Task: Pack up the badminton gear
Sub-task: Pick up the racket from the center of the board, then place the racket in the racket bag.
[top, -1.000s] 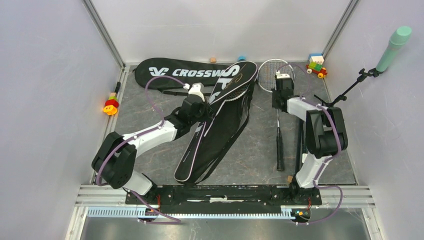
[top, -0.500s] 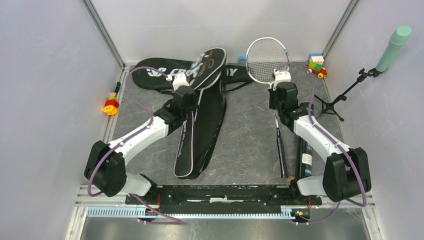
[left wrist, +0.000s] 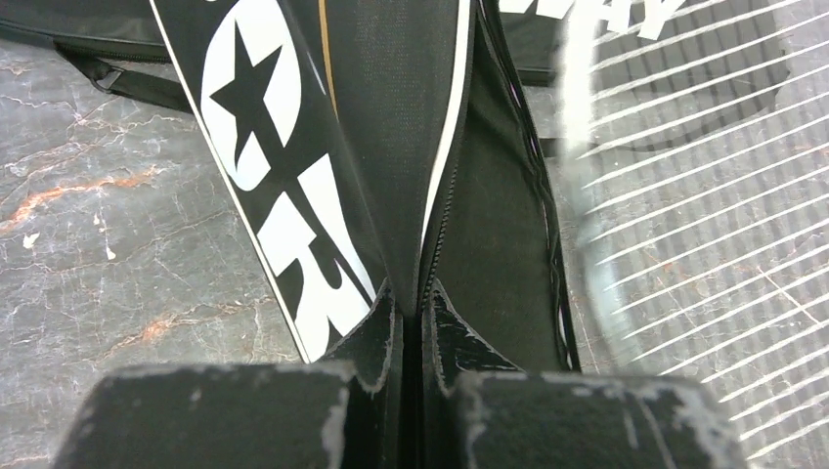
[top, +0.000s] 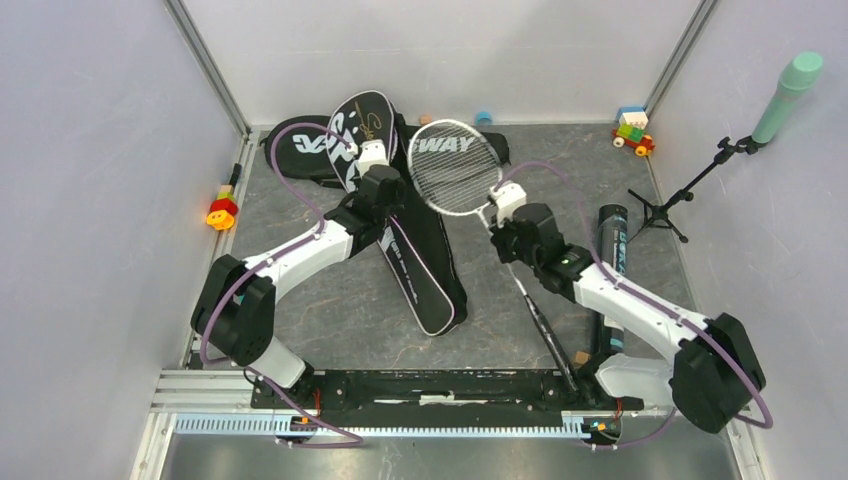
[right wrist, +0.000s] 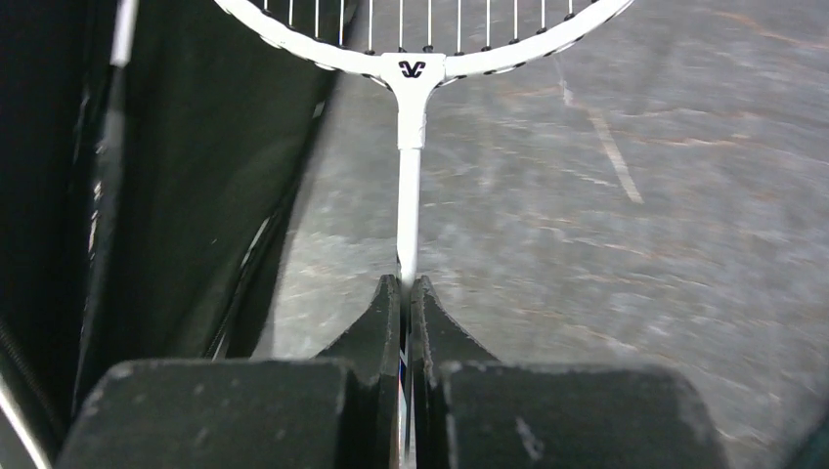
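My left gripper [top: 378, 170] is shut on the zip edge of the black "SPORT" racket bag [top: 415, 260], holding its flap up; in the left wrist view [left wrist: 411, 293] the bag's flap [left wrist: 391, 127] rises from the pinched jaws. My right gripper [top: 503, 207] is shut on the white shaft [right wrist: 409, 210] of a racket, whose stringed head [top: 455, 166] hangs over the "CROSSWAY" bag [top: 310, 150], next to the open bag. The racket's dark handle [top: 545, 330] slants to the near edge. A long black tube [top: 610, 250] lies to the right. No shuttlecocks show.
A mint-green microphone [top: 790, 95] on a black stand [top: 665, 205] is at the right. Coloured toy blocks sit at the back right [top: 632, 130] and on the left rail [top: 221, 208]. Small blocks [top: 484, 118] lie by the back wall, one [top: 579, 357] near the front.
My right arm has swung left, carrying the racket head from the back right to over the bags. My left arm has turned the SPORT bag so its tail points toward the near right.
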Motion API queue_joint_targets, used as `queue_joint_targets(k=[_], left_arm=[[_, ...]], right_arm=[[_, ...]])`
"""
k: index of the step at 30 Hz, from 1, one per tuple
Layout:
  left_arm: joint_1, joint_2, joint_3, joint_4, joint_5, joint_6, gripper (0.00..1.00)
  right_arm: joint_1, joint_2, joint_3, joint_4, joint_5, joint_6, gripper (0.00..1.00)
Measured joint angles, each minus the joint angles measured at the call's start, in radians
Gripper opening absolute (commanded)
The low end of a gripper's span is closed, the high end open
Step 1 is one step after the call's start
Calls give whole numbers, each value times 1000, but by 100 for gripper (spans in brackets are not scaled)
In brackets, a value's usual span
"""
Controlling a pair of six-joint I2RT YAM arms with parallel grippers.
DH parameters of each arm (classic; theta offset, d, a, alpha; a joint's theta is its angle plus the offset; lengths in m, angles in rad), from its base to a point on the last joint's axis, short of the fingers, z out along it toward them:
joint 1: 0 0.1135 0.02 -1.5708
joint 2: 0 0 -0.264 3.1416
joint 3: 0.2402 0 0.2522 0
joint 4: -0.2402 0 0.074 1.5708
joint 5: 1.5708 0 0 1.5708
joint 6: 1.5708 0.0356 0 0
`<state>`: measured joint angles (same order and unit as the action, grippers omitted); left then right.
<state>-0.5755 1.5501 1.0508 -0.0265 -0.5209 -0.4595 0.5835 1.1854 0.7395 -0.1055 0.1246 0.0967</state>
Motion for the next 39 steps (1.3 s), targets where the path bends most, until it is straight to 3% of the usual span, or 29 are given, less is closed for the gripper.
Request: queue_joint_targets(k=[10,20,28,30,35,39], left_arm=[[4,-1,-48,82,56,8,2],[7,-6,-135,153,296,19,2],[9,-14,-203,232,499,4,2],[13,-22,-224,252,525,-3,2],[16,-31,-239,259,523,-14,2],[16,-34,-253,242,517,-18,2]], right_arm=[[192,292,121,-24,-9,-13,0],[206,544,404,4,17,40,0],[188,739,555,217,71,202,0],[170,761,554,282,45,246,10],[124,772,488,410,-113,299,44],[101,711,365,412,-258,259,64]])
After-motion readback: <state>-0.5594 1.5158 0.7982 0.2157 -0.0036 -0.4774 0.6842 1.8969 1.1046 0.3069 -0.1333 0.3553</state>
